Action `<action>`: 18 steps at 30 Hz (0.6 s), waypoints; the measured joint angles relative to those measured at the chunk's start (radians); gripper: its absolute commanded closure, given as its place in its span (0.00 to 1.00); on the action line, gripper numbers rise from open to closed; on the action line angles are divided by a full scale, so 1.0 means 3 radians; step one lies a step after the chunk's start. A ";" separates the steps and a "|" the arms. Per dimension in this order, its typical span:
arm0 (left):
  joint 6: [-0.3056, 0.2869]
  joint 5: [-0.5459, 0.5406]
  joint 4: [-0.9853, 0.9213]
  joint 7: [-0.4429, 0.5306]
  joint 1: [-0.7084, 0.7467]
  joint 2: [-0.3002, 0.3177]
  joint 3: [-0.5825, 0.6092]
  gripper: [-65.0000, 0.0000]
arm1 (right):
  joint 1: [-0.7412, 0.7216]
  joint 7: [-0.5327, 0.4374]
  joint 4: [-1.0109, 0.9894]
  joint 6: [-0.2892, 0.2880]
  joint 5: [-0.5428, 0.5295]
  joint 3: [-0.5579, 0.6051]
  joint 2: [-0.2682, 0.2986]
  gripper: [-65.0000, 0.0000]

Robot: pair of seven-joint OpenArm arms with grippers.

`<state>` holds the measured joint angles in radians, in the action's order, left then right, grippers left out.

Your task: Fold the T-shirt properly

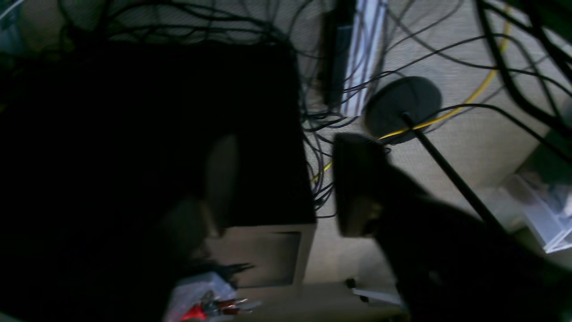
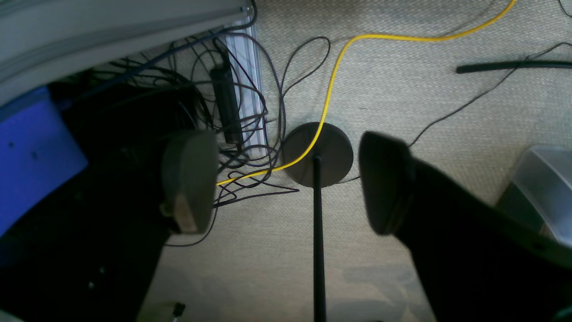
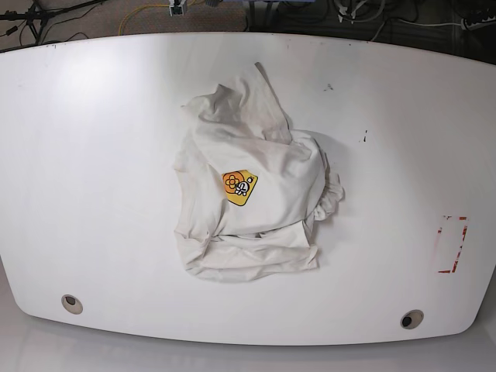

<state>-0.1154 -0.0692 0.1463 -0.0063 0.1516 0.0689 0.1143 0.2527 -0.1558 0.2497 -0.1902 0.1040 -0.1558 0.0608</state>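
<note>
On white table (image 3: 93,155), near centre: off-white T-shirt (image 3: 256,225) lying crumpled, yellow-orange badge (image 3: 239,187) facing up. Red rectangle mark (image 3: 452,245) near table's right edge. Neither arm visible in base view. Right gripper (image 2: 286,183): fingers spread wide, holding nothing, above carpet, yellow cable (image 2: 333,76), round stand base (image 2: 333,156). Left gripper (image 1: 290,183): fingers apart, holding nothing.

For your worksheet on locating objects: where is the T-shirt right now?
In the base view the T-shirt lies crumpled near the middle of the white table, well left of the red rectangle marking.
</note>
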 measured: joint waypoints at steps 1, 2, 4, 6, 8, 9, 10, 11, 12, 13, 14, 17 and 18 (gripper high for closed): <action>-0.0004 0.0003 0.0000 0.0001 -0.0001 -0.0006 0.0005 0.39 | 0.0000 0.0000 0.0001 -0.0001 0.0000 0.0000 0.0000 0.28; 0.0005 0.0003 -0.0001 0.0001 -0.0006 -0.0010 0.0009 0.38 | 0.0001 0.0000 0.0003 0.0000 0.0000 0.0000 0.0000 0.28; 0.0039 0.0003 -0.0010 0.0008 -0.0009 -0.0019 0.0001 0.38 | 0.0003 0.0000 0.0003 0.0000 -0.0001 0.0003 0.0001 0.28; 0.0050 0.0003 -0.0010 0.0009 -0.0018 -0.0025 -0.0008 0.38 | 0.0001 0.0003 0.0003 0.0000 -0.0001 0.0003 0.0001 0.28; 0.0052 0.0003 -0.0010 0.0006 -0.0027 -0.0025 -0.0009 0.38 | 0.0001 0.0004 0.0003 0.0000 -0.0008 0.0003 0.0000 0.29; 0.0062 0.0001 -0.0010 0.0004 -0.0031 -0.0025 -0.0019 0.38 | 0.0001 0.0004 0.0005 0.0000 -0.0010 0.0003 0.0000 0.30; 0.0062 0.0001 -0.0010 0.0004 -0.0036 -0.0025 -0.0024 0.37 | 0.0001 0.0005 0.0010 -0.0001 -0.0010 0.0003 0.0000 0.33; 0.0062 0.0003 -0.0010 0.0001 -0.0036 -0.0024 -0.0023 0.36 | 0.0001 0.0005 0.0013 -0.0001 -0.0010 0.0003 0.0000 0.37; 0.0061 0.0003 -0.0004 -0.0003 -0.0036 -0.0019 -0.0023 0.36 | 0.0001 0.0005 0.0017 -0.0001 -0.0010 0.0003 0.0000 0.41; 0.0060 0.0003 0.0006 -0.0003 -0.0034 -0.0014 -0.0024 0.36 | 0.0003 0.0004 0.0019 -0.0001 -0.0011 0.0000 0.0000 0.45; 0.0057 0.0001 0.0019 -0.0001 -0.0033 -0.0005 -0.0027 0.36 | 0.0003 0.0001 0.0027 -0.0001 -0.0013 -0.0004 0.0000 0.51; 0.0046 0.0006 0.0022 0.0004 -0.0031 0.0015 -0.0028 0.36 | 0.0004 0.0000 0.0034 -0.0001 -0.0013 -0.0004 0.0000 0.68; 0.0047 0.0009 0.0022 0.0009 -0.0024 0.0024 -0.0028 0.37 | 0.0004 0.0000 0.0034 0.0000 -0.0011 -0.0005 0.0000 0.73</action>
<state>-0.1013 -0.0666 0.1528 -0.0036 0.1444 0.0761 0.1059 0.2539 -0.1558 0.2600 -0.1902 0.1005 -0.1574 0.0608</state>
